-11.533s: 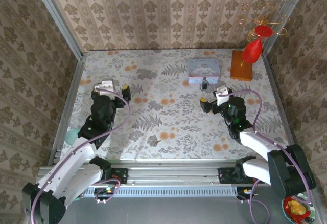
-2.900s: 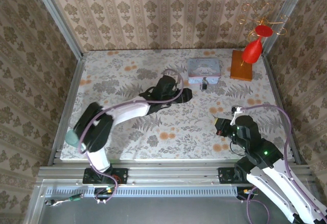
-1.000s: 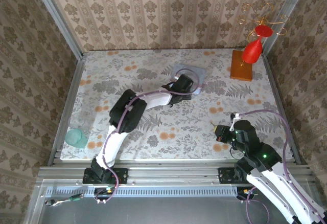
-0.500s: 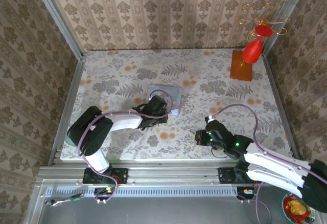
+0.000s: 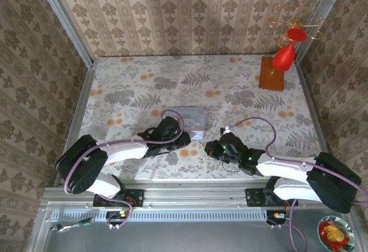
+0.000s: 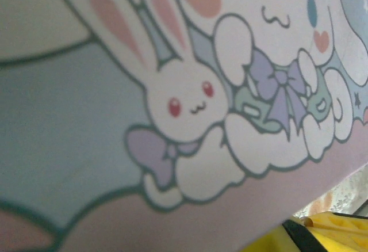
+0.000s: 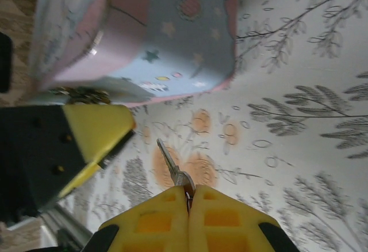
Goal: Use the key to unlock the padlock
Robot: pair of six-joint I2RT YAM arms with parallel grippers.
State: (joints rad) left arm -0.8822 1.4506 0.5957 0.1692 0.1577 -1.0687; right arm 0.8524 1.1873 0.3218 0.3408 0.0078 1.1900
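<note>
pale blue-lilac and newly central: hauled the pale blue-lilac rectangular tin box (image 5: 191, 115) from one o'clock on the table down toward six, within reach of both arms. brought the right gripper (image 5: 214, 147) in at its four o'clock, clamped shut on a thin silvery metal key (image 7: 170, 163). reads as lining up for insertion, no turning yet. from the right wrist, seemingly catches the tiny dark blocky padlock (image 7: 80, 95) at the tin's front edge, ten o'clock of the key tip, apart from it; from above, too small to resolve. sets the left gripper (image 5: 185, 138) against the tin at seven o'clock; cannot tell whether pinching or bracing. from the left wrist: printed rabbit lid, one yellow fingertip (image 6: 333, 232).
</note>
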